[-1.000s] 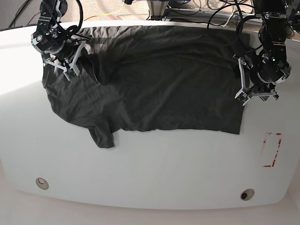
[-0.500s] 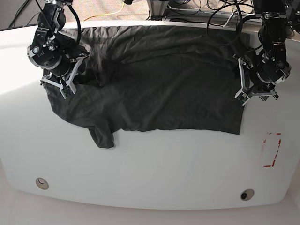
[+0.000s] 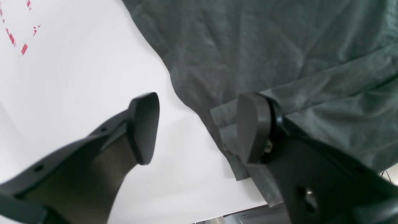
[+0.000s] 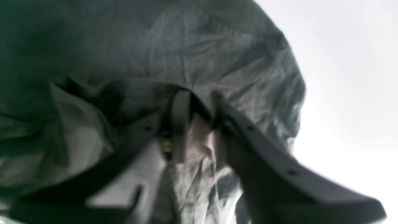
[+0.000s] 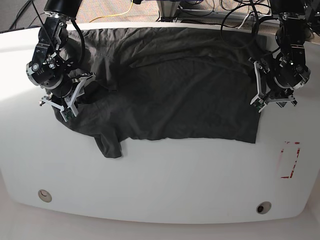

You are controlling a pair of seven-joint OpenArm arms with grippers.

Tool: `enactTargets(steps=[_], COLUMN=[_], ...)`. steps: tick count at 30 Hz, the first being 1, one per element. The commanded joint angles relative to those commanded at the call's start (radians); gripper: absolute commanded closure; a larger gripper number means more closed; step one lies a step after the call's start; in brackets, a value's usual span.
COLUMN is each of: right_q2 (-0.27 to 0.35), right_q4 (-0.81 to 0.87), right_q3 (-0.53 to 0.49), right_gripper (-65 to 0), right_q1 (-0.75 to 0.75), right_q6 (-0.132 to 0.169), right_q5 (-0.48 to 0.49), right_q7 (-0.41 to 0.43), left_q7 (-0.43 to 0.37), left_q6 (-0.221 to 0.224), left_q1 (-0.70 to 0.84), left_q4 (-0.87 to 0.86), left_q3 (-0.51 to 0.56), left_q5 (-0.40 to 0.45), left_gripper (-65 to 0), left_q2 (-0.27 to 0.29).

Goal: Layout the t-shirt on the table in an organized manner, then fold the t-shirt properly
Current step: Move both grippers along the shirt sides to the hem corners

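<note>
A dark grey t-shirt (image 5: 170, 85) lies spread over the far half of the white desk (image 5: 165, 180), its body mostly flat with soft creases. In the base view its straight edge runs down the right side, and a sleeve (image 5: 109, 145) pokes out toward the near edge on the left.

The right gripper (image 5: 70, 102) sits at the shirt's left edge in the base view. Its wrist camera shows the two fingers (image 4: 180, 124) close together with a bunched fold of cloth pinched between them, and the fabric around the hold is puckered and pulled into ridges. That view is blurred, so finer detail of the fold cannot be made out.

The left gripper (image 5: 272, 102) hangs at the shirt's right edge in the base view. Its wrist camera shows the fingers (image 3: 144, 127) spread wide apart: one is over bare desk, the other over the hem, where a small flap of cloth is folded back on itself. Nothing is held between them, and whether the second finger touches the cloth cannot be told.

A red dashed rectangle (image 5: 290, 159) is marked on the desk near the right end, clear of the shirt. Two small round holes (image 5: 45, 195) sit near the front edge, one toward each corner. Cables (image 5: 235, 15) run behind the far edge of the desk.
</note>
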Motion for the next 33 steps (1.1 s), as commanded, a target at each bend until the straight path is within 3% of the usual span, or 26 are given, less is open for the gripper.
enactTargets(steps=[3,7,16,18,25,33], right_q2=[0.0,0.0,0.0,0.0,0.0,0.021], right_q4=[0.0,0.006,-0.023,-0.058,-0.285,-0.508], right_q3=[0.0,0.0,0.118,0.138,0.193,0.187], right_gripper=[-38.7,-45.8,-46.0,-46.0,-46.0,-46.0], right_q1=[0.02,0.031,0.032,0.058,0.221,0.368], right_q6=[0.0,0.0,0.0,0.0,0.0,0.0], right_q5=[0.0,0.0,-0.002,-0.008,-0.123,-0.198], right_q7=[0.0,0.0,0.0,0.0,0.035,0.12], left_q7=[0.0,0.0,-0.015,-0.028,-0.032,-0.032], left_q6=[0.0,0.0,0.0,0.0,0.0,0.0], left_q1=[0.0,-0.003,-0.052,-0.074,-0.201,-0.262], left_q4=[0.0,0.0,0.006,0.006,0.0,0.0], left_q3=[0.0,0.0,-0.021,-0.06,-0.221,-0.241], left_q5=[0.0,-0.002,-0.005,-0.005,0.003,0.005], left_gripper=[-36.7,-36.7,-36.7,-36.7,-36.7,-36.7], left_q2=[0.0,0.0,0.006,0.037,0.13,0.152])
